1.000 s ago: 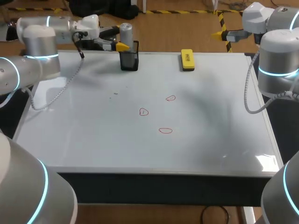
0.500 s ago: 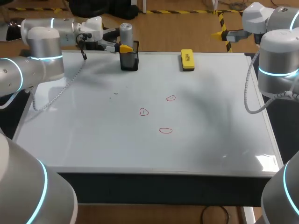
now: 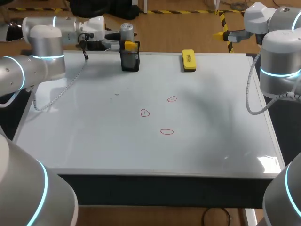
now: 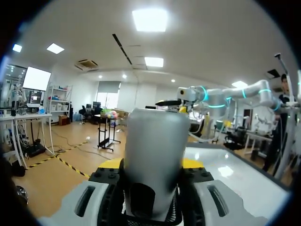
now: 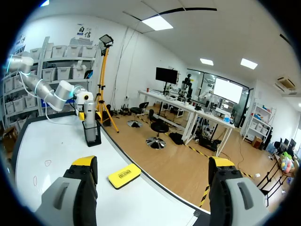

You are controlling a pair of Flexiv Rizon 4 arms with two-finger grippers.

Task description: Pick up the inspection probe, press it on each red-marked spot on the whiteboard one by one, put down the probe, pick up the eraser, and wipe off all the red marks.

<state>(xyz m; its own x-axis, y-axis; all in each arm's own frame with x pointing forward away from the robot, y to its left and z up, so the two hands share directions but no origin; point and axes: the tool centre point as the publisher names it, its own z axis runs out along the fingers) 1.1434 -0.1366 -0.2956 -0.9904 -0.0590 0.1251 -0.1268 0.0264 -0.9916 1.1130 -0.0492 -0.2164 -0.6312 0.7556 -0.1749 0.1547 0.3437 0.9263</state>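
Note:
The grey cylindrical inspection probe (image 3: 127,32) stands upright in a black holder (image 3: 130,61) at the whiteboard's (image 3: 94,136) far edge. My left gripper (image 3: 128,45) reaches in from the left at the probe's height. In the left wrist view the probe (image 4: 153,160) fills the gap of the left gripper (image 4: 151,165), with both fingers against its sides. Three red circles (image 3: 171,99), (image 3: 144,112), (image 3: 166,132) sit mid-board. The yellow eraser (image 3: 188,60) lies at the far edge. My right gripper (image 5: 151,167) hangs open and empty beyond the far right corner, to the right of the eraser (image 5: 124,175).
A coiled grey cable (image 3: 56,96) from the left arm drapes over the board's left side. The right arm's cable (image 3: 251,101) hangs by the right edge.
My left gripper has slid right along the far edge to the probe, and its fingers have drawn in around it. The right arm has not moved.

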